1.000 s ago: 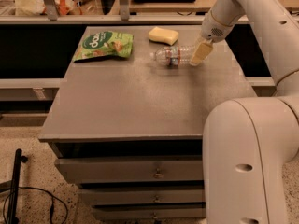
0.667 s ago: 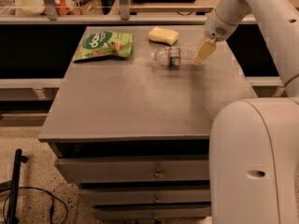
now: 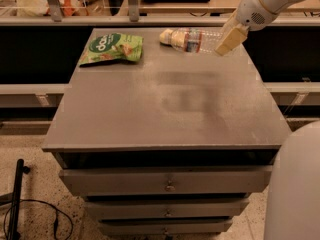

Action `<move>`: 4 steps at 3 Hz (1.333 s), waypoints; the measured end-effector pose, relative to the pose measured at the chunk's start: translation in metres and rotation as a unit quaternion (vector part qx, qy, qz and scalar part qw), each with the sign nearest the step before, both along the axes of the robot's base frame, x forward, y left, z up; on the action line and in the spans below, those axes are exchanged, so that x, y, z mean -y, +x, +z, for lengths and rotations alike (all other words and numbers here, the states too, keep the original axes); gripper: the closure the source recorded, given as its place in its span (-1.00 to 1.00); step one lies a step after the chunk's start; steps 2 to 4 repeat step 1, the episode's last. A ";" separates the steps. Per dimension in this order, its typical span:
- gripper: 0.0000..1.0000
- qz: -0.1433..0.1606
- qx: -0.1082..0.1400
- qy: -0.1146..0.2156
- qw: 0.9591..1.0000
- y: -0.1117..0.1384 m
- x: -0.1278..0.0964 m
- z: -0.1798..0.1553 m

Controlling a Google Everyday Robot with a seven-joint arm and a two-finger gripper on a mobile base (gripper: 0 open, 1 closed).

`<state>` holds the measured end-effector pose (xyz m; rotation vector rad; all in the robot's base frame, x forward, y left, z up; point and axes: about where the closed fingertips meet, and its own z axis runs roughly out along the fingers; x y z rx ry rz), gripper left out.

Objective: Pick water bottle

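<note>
The water bottle [image 3: 196, 39] is clear and ribbed with a red-and-blue label band. It hangs level above the far edge of the grey table [image 3: 170, 109], with its cap end pointing left. My gripper [image 3: 223, 40] comes in from the upper right on the white arm [image 3: 267, 1]. It is shut on the bottle's right end, and one cream finger [image 3: 229, 36] shows in front of the bottle.
A green snack bag [image 3: 112, 47] lies at the table's far left. A yellow sponge [image 3: 165, 35] peeks out behind the bottle's left end. Drawers [image 3: 167, 184] sit under the table top. A rail and shelf run behind the table. The robot's white body [image 3: 300, 189] fills the lower right.
The bottle lay on the table beside the gripper; now it is in the gripper's hold and has moved up and to the right, in front of the sponge.
</note>
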<state>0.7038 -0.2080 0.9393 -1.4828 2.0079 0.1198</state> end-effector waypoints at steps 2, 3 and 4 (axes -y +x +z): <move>1.00 0.000 0.000 0.000 1.000 0.000 0.000 0.000; 1.00 0.000 0.000 0.000 1.000 0.000 0.000 0.000; 1.00 0.000 0.000 0.000 1.000 0.000 0.000 0.000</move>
